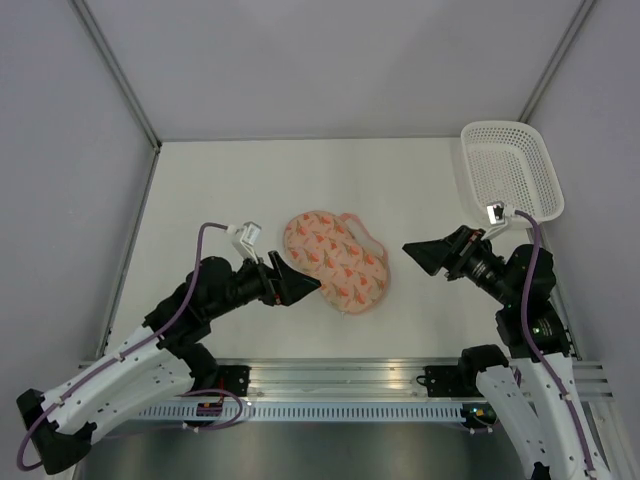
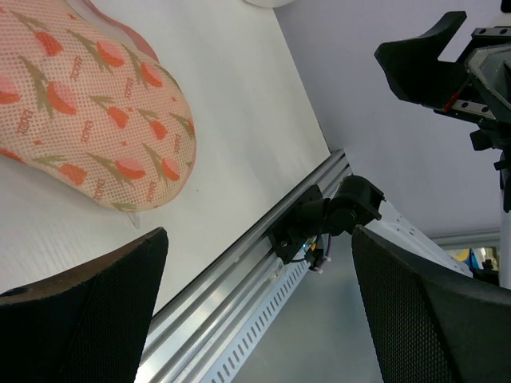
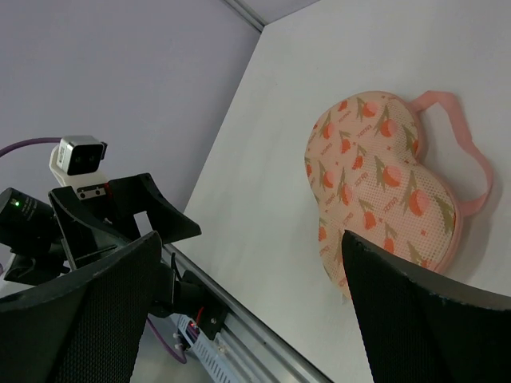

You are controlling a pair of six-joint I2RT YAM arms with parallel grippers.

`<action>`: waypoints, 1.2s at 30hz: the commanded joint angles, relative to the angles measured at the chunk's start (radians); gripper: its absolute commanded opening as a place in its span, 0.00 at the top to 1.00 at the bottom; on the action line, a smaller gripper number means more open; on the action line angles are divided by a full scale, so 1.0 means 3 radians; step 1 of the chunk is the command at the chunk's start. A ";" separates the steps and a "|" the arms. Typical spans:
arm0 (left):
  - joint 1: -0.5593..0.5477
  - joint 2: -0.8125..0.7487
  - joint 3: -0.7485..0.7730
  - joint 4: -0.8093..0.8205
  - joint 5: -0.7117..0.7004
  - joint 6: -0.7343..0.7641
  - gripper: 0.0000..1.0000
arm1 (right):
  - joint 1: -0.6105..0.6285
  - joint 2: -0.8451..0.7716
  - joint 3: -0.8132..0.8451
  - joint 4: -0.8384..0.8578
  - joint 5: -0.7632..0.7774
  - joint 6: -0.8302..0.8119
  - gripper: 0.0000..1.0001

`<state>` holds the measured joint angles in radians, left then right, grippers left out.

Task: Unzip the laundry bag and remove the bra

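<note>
Laundry bag point(image 1: 335, 262) flat, long axis far-left to near-right.

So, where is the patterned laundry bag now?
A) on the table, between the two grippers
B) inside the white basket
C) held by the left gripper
A: the laundry bag lies flat on the table, with the open left gripper on one side and the open right gripper on the other, neither holding it.
</note>
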<state>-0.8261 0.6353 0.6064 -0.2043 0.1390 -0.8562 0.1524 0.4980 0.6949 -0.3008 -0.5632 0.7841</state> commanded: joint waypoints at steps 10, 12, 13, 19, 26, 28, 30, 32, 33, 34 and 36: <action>0.0008 -0.0318 -0.0813 0.0204 -0.0453 -0.0535 0.00 | -0.0007 -0.0233 -0.0235 -0.0464 0.0067 -0.0041 0.02; 0.0003 -0.0252 -0.1146 0.0383 -0.0448 -0.0786 0.00 | -0.0007 -0.0254 -0.0215 -0.0674 0.0169 -0.0103 0.02; 0.0008 -0.0170 -0.1258 0.0526 -0.0529 -0.0868 0.01 | -0.0007 -0.0269 -0.0205 -0.0725 0.0185 -0.0164 0.02; 0.0003 0.0274 -0.1704 0.1249 -0.0724 -0.1277 0.00 | -0.0007 -0.0361 -0.0184 -0.0991 0.0317 -0.0211 0.02; 0.0003 0.0979 -0.1566 0.1841 -0.0862 -0.1339 0.00 | -0.0007 -0.0520 -0.0256 -0.1094 0.0369 -0.0190 0.02; 0.0003 0.1174 -0.1449 0.1913 -0.0878 -0.1451 0.00 | -0.0007 -0.0525 -0.0256 -0.1129 0.0394 -0.0200 0.02; 0.0003 0.1475 -0.1367 0.1974 -0.0893 -0.1523 0.00 | -0.0007 -0.0520 -0.0250 -0.1155 0.0441 -0.0236 0.02; 0.0003 0.1675 -0.1270 0.2127 -0.0903 -0.1620 0.00 | -0.0007 -0.0499 -0.0245 -0.1206 0.0461 -0.0261 0.02; 0.0003 0.1899 -0.1234 0.2189 -0.0903 -0.1650 0.01 | -0.0007 -0.0489 -0.0240 -0.1216 0.0491 -0.0272 0.02; -0.0002 0.2007 -0.1153 0.2286 -0.0903 -0.1701 0.01 | -0.0007 -0.0484 -0.0240 -0.1247 0.0507 -0.0292 0.02; -0.0002 0.2364 -0.1005 0.2393 -0.0878 -0.1732 0.01 | -0.0007 -0.0479 -0.0240 -0.1283 0.0553 -0.0328 0.02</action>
<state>-0.8261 1.2312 0.2443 0.4236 -0.1040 -1.3128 0.1524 0.3485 0.6224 -0.6563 -0.4339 0.7055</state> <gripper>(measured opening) 0.993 0.979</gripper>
